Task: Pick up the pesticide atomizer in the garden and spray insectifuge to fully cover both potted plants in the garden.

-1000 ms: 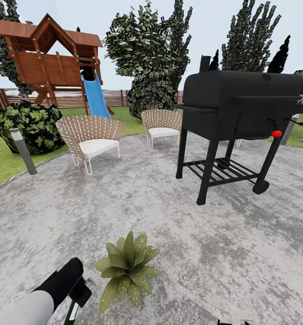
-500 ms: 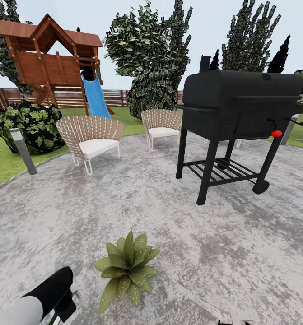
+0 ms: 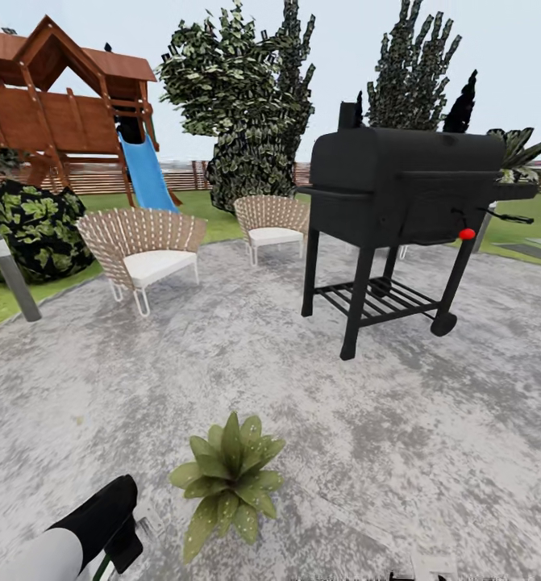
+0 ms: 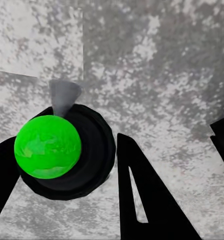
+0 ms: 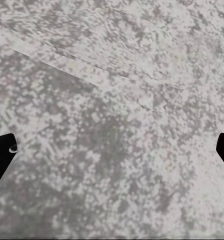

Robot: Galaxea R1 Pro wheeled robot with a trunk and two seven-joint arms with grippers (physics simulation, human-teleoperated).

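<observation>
One potted plant [image 3: 226, 480], a rosette of pointed green leaves flecked with pale dots, stands on the grey paved patio [image 3: 399, 436] low in the head view; the leaves hide its pot. My left gripper [image 3: 121, 539] hangs just left of it, with a sliver of the dark green pesticide atomizer [image 3: 101, 569] below it. In the left wrist view the left gripper [image 4: 66, 142] has its black fingers [image 4: 142, 200] on either side of a bright green round shape on a black disc with a small grey cone. My right gripper [image 5: 112, 145] is open over bare paving.
A black barbecue grill [image 3: 407, 202] stands on the patio at the right. Two wicker chairs [image 3: 145, 246] [image 3: 272, 222] sit at the back. A grey bollard lamp [image 3: 12, 278], a leafy bush [image 3: 28, 230] and a wooden playset with a blue slide [image 3: 145, 173] lie at the left.
My left arm drew back toward the lower left, away from the plant. The whole picture has since shifted left, so the camera has turned.
</observation>
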